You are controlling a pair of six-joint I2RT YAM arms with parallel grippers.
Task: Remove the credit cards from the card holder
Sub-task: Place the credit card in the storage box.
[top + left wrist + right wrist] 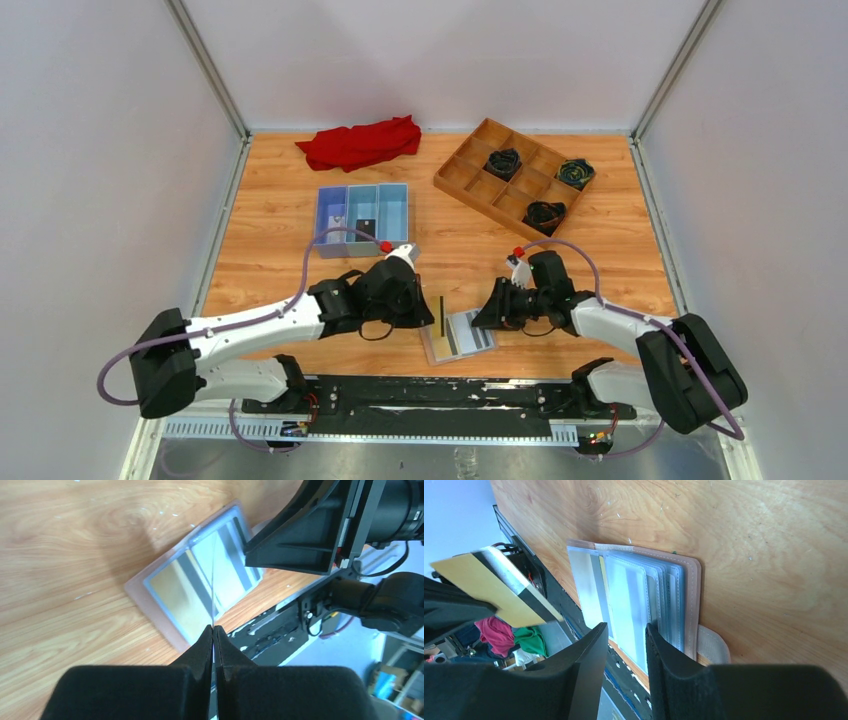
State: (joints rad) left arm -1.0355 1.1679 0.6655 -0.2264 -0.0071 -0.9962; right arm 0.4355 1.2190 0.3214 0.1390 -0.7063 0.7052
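Left gripper (213,630) is pressed together on a thin gold card (489,587) with a black stripe, and it holds this card on its edge in the air, just above the left side of the card holder (458,337). From the left wrist the card shows only as a fine line between the two fingers.

The card holder lies open on the table (280,260), close to the near edge and about at its middle, with the grey inside up and the tan-pink border around it. Several clear sleeves are stacked on its right half.

The right gripper (626,630) stands at the right side of the holder with its fingers (584,655) apart, over the clear sleeves. I cannot tell whether they touch the sleeves; nothing is pinched between them.

Farther in, left of the middle, stands a blue tray (320,220) with three compartments and small items inside. Toward the far right corner is a wooden grid tray (470,170) with three dark bundles (503,160) in its cells. A red cloth (360,142) lies crumpled at the far edge.
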